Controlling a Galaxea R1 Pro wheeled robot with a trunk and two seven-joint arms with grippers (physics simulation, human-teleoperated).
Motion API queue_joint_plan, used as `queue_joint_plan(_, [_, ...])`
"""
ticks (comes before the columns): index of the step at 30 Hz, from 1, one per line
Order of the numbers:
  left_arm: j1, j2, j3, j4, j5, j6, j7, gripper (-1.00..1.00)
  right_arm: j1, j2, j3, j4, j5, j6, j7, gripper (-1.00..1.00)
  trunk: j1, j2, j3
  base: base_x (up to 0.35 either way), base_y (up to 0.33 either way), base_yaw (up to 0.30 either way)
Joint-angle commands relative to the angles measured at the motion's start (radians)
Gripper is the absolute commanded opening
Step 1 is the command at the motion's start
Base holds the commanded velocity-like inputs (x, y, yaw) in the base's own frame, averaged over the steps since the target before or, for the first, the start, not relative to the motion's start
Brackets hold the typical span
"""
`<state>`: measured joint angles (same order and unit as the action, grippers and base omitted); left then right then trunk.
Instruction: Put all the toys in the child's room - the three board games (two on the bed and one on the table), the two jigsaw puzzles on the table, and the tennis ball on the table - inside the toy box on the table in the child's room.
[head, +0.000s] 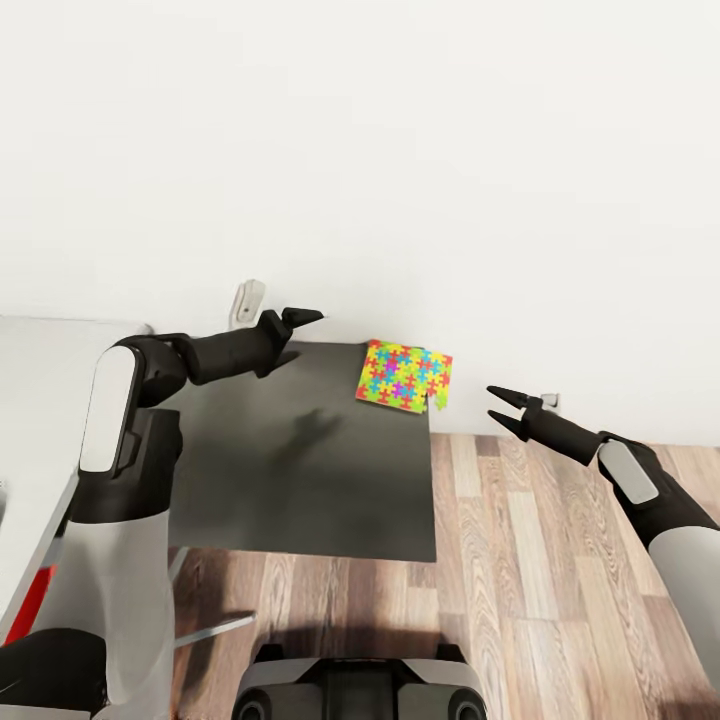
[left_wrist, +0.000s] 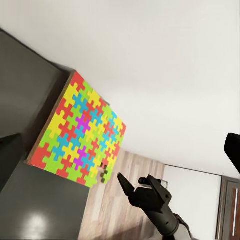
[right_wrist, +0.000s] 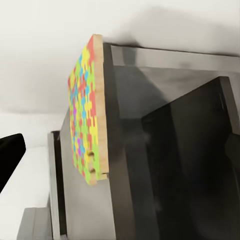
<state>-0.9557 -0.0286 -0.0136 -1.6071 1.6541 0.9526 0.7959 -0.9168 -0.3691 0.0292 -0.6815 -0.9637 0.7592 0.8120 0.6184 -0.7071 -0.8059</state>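
A jigsaw puzzle (head: 404, 376) of yellow, pink, green and blue pieces lies flat on the far right corner of the table's dark grey wing (head: 300, 460), its corner slightly over the edge. It appears large in the left wrist view (left_wrist: 80, 132) and edge-on in the right wrist view (right_wrist: 87, 110). My left gripper (head: 303, 325) hovers open over the wing's far edge, left of the puzzle. My right gripper (head: 500, 405) (left_wrist: 134, 181) hangs open over the floor, right of the puzzle, holding nothing. The toy box, board games, tennis ball and bed are out of view.
A white wall runs close behind the table, with sockets (head: 248, 298) (head: 548, 400) low on it. The pale grey part of the table (head: 40, 400) lies to the left, with something red (head: 30, 600) below it. Wooden floor (head: 540, 560) spreads to the right and front.
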Motion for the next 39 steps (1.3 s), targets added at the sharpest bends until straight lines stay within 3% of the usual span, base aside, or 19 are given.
queue_joint_plan(1, [-0.001,-0.001,0.001,-0.001,0.009,0.002,0.011,1.0,-0.001,-0.003,0.003,0.001,-0.007,0.005,-0.001,1.0,0.0,-0.001,-0.001,0.0,0.0,0.085])
queue_joint_plan(11, [0.005,-0.001,0.0,-0.001,0.01,0.002,0.01,1.0,-0.003,-0.018,0.001,0.007,-0.008,0.005,-0.015,1.0,0.0,-0.001,-0.001,0.0,0.0,0.039])
queue_joint_plan(23, [0.006,-0.021,-0.012,-0.001,0.01,0.0,0.009,1.0,-0.032,-0.021,0.0,0.017,-0.016,0.004,-0.158,1.0,0.0,-0.001,-0.001,0.0,0.0,0.007])
queue_joint_plan(34, [0.002,-0.03,-0.021,-0.001,0.01,0.0,0.01,1.0,-0.051,-0.017,-0.009,0.02,-0.019,0.004,-0.192,1.0,0.0,-0.001,-0.001,0.0,0.0,0.0])
queue_joint_plan(39, [0.0,-0.031,-0.022,-0.001,0.011,0.0,0.009,1.0,-0.054,-0.016,-0.022,0.02,-0.019,0.003,-0.2,1.0,0.019,-0.036,-0.017,0.0,0.0,0.0])
